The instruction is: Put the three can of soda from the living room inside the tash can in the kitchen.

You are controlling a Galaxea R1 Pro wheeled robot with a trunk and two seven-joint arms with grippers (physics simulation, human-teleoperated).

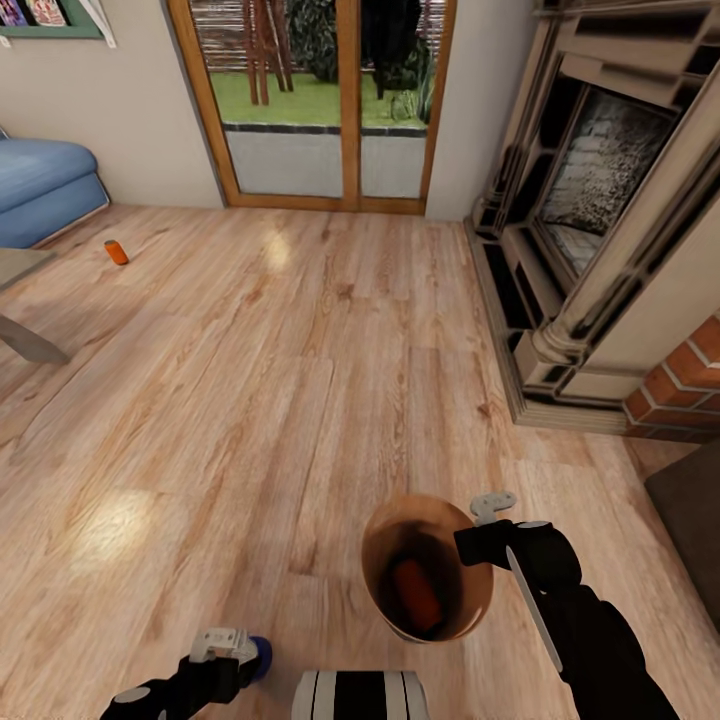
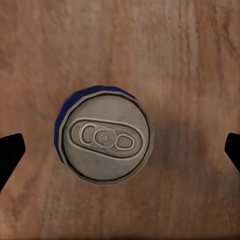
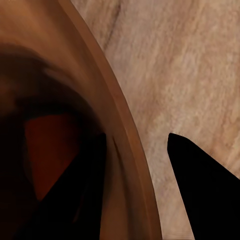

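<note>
- So far I count one orange can [image 1: 417, 592] already lying inside the trash can [image 1: 474, 598], down against its copper-brown inner wall; I take that as one of three cans dealt with, at least as far as getting into the bin goes.
- My right gripper [image 1: 488, 524] has the bin by its right-hand rim: in the right wrist view one finger sits inside the wall and the other finger [image 3: 205, 195] outside it, so the jaws are closed down on the rim [image 3: 131, 145] and the bin hangs off that arm, near and slightly right of centre, above the wood floor [image 1: 300, 380].
- The dark blue can [image 2: 103, 135] stands upright on the floor at the near left, right under my left gripper [image 1: 228, 645]. In the left wrist view its silver top faces the camera and the two fingertips [image 2: 10, 155] sit wide apart on either side, well clear of the can, so those jaws are open and hold nothing.
- A second orange can [image 1: 117, 252] stands upright on the floor far left, near the blue sofa [image 1: 45, 185] and beyond the corner of a low worktop [image 1: 20, 268].
- My judgement: roughly a third done. The blue can is next, then the far orange one, and after that the bin has to go to the kitchen, which I cannot see from here; I'm facing the fireplace [image 1: 600, 200] and the glass doors [image 1: 320, 100].
</note>
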